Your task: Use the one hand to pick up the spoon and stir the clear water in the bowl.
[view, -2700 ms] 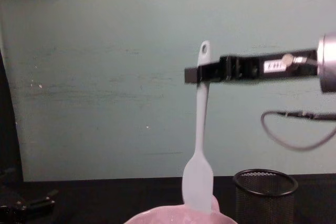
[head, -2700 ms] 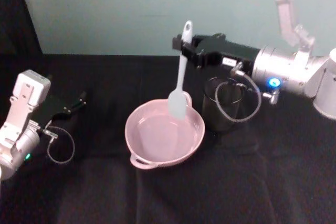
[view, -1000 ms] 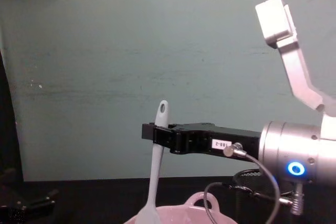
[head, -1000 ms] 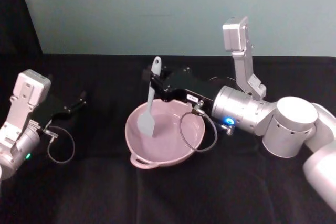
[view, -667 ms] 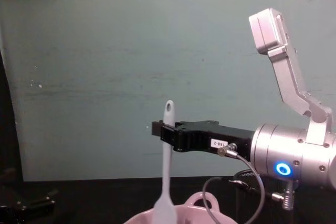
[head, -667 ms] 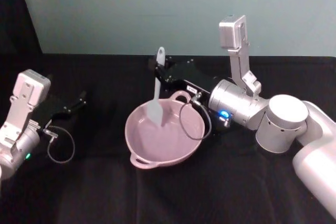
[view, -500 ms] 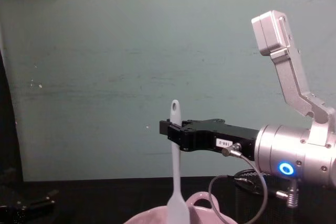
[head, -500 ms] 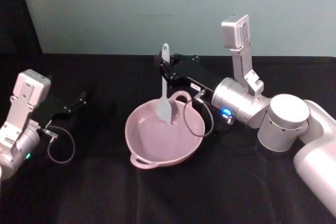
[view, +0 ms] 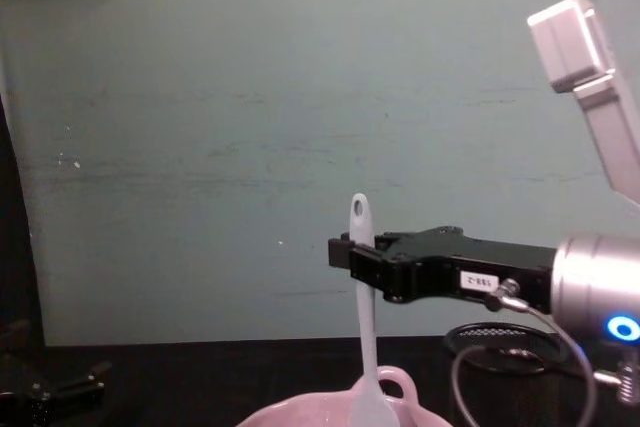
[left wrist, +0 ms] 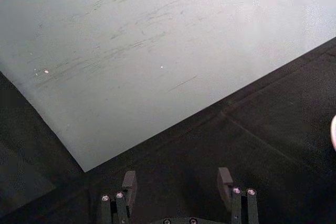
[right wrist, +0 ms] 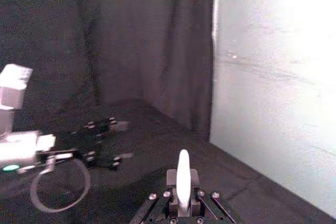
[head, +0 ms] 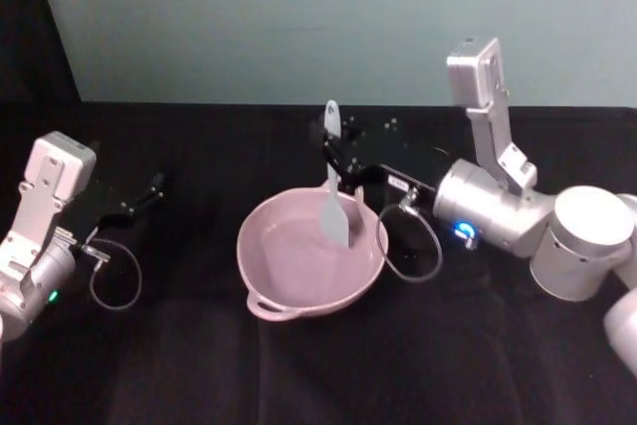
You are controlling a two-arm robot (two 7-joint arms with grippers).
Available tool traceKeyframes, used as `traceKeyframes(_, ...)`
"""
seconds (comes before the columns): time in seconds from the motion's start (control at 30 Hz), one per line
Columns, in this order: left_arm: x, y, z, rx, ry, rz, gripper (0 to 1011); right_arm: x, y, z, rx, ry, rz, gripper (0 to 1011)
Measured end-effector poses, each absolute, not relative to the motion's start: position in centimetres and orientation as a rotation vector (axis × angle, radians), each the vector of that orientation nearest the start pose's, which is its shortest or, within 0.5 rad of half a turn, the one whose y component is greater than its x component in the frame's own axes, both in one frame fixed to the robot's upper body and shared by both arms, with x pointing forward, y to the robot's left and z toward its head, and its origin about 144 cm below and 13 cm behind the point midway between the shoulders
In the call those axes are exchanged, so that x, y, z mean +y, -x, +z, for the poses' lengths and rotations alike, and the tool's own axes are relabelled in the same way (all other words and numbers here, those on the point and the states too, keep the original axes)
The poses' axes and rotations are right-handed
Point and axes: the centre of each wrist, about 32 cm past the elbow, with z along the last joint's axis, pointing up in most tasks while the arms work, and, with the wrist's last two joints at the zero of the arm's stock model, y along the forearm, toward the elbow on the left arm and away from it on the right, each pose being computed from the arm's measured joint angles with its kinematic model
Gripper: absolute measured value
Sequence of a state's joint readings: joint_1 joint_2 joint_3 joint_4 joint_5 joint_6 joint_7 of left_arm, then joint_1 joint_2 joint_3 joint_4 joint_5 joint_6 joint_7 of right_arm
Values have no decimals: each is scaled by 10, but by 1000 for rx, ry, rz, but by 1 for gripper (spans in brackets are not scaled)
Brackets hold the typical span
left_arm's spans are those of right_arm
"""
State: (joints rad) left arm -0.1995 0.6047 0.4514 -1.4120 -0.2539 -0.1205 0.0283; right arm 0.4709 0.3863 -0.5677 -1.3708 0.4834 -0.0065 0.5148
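Two black fingers of the right gripper (head: 334,153) pinch the long slim white plastic spoon (head: 334,211) just under its holed handle end. The spoon looks light, stiff and slick, so it may swivel in the grip. Below the gripper, the flat blade hangs inside the pale pink glossy ceramic bowl (head: 284,286). Well apart, the left gripper (head: 149,191) rests parked, fingers spread.

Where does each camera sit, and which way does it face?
Head: high, looking down on the bowl, left gripper parked left, right gripper.
Chest: lower, facing the wall; right gripper grips the spoon, as in the head view.
Left wrist: above its open fingers, facing table and wall.
Right wrist: behind the spoon handle, facing the left gripper.
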Motion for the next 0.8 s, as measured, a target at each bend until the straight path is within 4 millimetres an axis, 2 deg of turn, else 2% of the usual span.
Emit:
traceKeyframes(0.27,310,-489,1140,-285,-304,1248,1011,-207,-535,1205,-28,26,-543,117)
traceKeyframes(0.47,310,-489,1140,-285,-305,1248,1011,-196,-527,1201,9,14,-473,116)
traceKeyframes(0.8,310,-489,1140,-285,-304,1248,1011,-172,-534,1193,30,-26,-464,116)
